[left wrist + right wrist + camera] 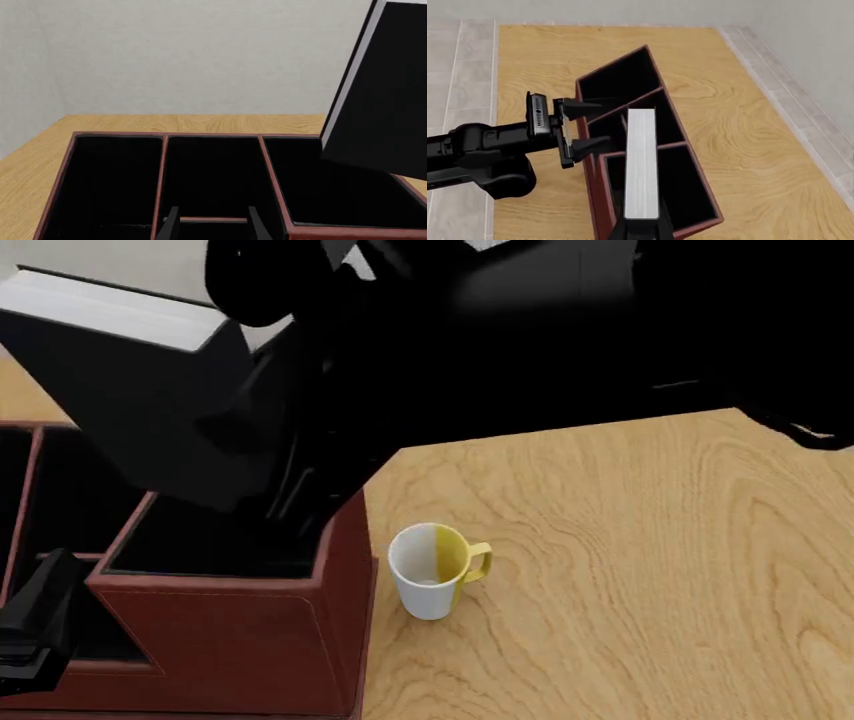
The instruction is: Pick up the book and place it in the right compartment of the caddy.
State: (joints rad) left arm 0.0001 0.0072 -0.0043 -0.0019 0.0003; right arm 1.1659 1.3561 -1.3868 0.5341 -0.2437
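Where pale walls rise, oak tabletop (pixel 641 540)

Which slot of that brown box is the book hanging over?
The book hangs above the caddy's right compartment, the bay nearest the mug; the narrower left bays have nothing over them.

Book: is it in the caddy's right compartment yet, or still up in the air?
Still in the air. The right gripper holds the book on edge, tilted above the right compartment; its lower edge hasn't passed the rim.

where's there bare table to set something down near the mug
Bare wood runs right of and beyond the mug. Left is crowded: the caddy wall stands close, with the book in the right end effector above it.
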